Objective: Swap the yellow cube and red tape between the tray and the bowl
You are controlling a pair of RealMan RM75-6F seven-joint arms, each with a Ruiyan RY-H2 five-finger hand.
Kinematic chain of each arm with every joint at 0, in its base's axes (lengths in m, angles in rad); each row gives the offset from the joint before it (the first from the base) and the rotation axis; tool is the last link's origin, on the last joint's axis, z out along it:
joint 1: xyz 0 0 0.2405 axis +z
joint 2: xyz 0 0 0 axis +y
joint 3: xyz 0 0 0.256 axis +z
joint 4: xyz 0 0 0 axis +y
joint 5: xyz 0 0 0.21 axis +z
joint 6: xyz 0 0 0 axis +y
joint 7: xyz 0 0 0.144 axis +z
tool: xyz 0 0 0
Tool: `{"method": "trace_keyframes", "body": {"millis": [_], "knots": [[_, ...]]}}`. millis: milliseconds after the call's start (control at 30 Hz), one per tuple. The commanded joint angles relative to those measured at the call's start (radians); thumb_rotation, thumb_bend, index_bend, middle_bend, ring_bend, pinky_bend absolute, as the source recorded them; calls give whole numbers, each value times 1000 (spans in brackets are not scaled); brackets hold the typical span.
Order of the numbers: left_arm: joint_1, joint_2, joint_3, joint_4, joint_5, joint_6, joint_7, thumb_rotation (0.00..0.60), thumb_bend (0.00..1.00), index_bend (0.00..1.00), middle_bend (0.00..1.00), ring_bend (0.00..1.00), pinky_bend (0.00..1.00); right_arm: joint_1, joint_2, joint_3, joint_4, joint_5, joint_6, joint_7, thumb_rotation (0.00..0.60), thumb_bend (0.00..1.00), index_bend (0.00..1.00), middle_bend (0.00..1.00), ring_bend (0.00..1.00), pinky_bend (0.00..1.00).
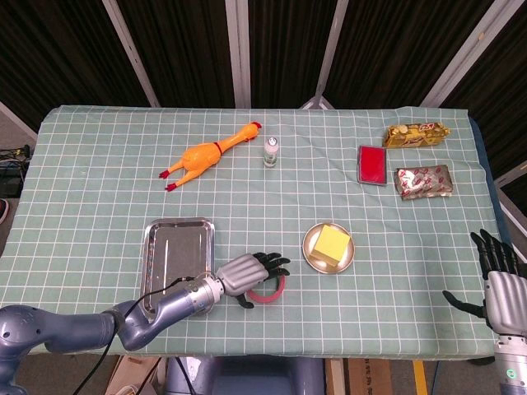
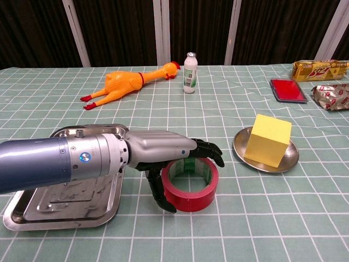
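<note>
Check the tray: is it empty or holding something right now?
Empty. The tray shows only bare metal; the red tape sits on the cloth beside it, under the left hand.

**What you can't make out**

Your left hand (image 2: 163, 153) covers the far-left rim of the red tape (image 2: 192, 185), so whether the fingers actually grip it stays unclear. Its forearm hides part of the tray (image 2: 65, 210). Your right hand (image 1: 498, 280) is cut by the head view's right edge and missing from the chest view. The bottle (image 1: 270, 151) label, far beyond the left hand, is too small to read.
</note>
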Motion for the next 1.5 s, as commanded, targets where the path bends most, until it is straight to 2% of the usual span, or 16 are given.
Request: {"method": "trace_keyframes", "body": {"millis": [33,167,267,467,667,767,900,1100,1233,1333,1400,1500], "knots": [[1,-7,1,5,3,14,-3,600,351,198,180,154,367,-1,-1,2,1,0,0,1,600,0,0,0,0,0],[6,-5,3,13,9,40,2,600,484,239,317,287,498,0,-2,4,2,1,-10,11,600,0,0,0,5,0],[13,7,1,5,9,63,3,600,513,254,357,306,506,0,-2,6,3,-2,-14,20,600,0,0,0,9,0],[33,52,-14,-40,21,135,-13,600,513,269,354,308,479,-1,-6,9,7,-3,-15,20,600,0,0,0,14,0],[112,223,13,-164,56,267,46,600,511,277,330,306,475,-3,-8,11,7,-5,-15,19,600,0,0,0,15,0],[183,295,67,-174,65,333,47,600,506,281,327,306,464,-5,-10,11,3,-8,-14,16,600,0,0,0,14,0],[259,311,131,-67,67,380,-24,600,502,286,321,303,441,-4,-16,11,0,-11,-16,4,600,0,0,0,14,0],[315,229,168,149,125,471,-225,600,501,284,304,297,428,-1,-25,13,4,-7,-24,-8,600,0,0,0,15,0],[343,195,181,241,141,506,-281,600,487,283,273,261,393,0,-28,17,9,-3,-28,-6,600,0,0,0,14,0],[351,188,195,270,141,489,-330,600,408,276,185,139,232,-2,-27,17,9,-5,-26,-3,600,0,0,0,15,0],[346,200,208,264,144,462,-352,600,271,244,96,35,93,-3,-25,18,8,-7,-24,1,600,0,0,0,14,0],[328,241,223,208,149,415,-363,600,103,197,10,0,5,-6,-22,19,5,-10,-19,7,600,0,0,0,14,0]]}}
